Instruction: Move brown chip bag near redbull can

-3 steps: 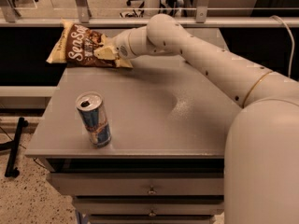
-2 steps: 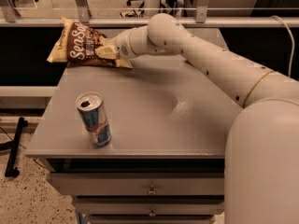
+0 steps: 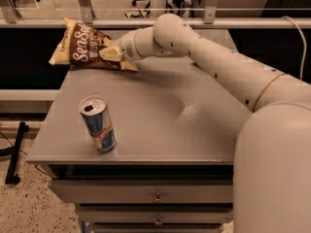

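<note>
Arm point(image 3: 228, 76) of a robot, a thick cream-white jointed tube, reaches from the lower right across a grey flat-topped metal cabinet point(image 3: 160, 115) toward its far left corner. Two shallow grey drawers point(image 3: 121, 193) with small round knobs sit under the cabinet top. At that far corner is the crinkly brown chip bag point(image 3: 82, 47), dark brown in the middle with white script lettering and tan-yellow ends, its left end jutting past the cabinet's edge. Whether its underside touches the surface or is raised just off it is hard to tell. The slim blue and silver redbull can point(image 3: 98, 125) stands upright near the front left edge of the top, its silver lid with pull-tab opening facing up, well apart from the bag. The pale two-finger gripper point(image 3: 111, 52) is at the bag's right end, its fingers appearing pinched together on the bag's tan edge.
</note>
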`<act>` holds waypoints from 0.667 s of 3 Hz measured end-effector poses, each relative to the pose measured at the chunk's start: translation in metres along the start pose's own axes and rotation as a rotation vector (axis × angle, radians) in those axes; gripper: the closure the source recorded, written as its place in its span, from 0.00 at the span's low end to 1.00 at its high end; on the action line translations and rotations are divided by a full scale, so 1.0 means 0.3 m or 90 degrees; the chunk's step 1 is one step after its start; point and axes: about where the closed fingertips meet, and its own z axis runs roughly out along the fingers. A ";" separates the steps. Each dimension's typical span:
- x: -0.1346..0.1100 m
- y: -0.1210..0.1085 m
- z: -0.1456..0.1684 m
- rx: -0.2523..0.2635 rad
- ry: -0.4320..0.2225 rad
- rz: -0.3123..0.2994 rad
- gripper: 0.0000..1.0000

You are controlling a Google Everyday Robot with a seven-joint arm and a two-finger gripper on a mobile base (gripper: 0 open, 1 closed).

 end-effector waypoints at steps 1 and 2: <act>0.000 0.000 0.000 0.000 0.000 0.000 1.00; 0.000 0.000 0.000 0.000 0.000 0.000 1.00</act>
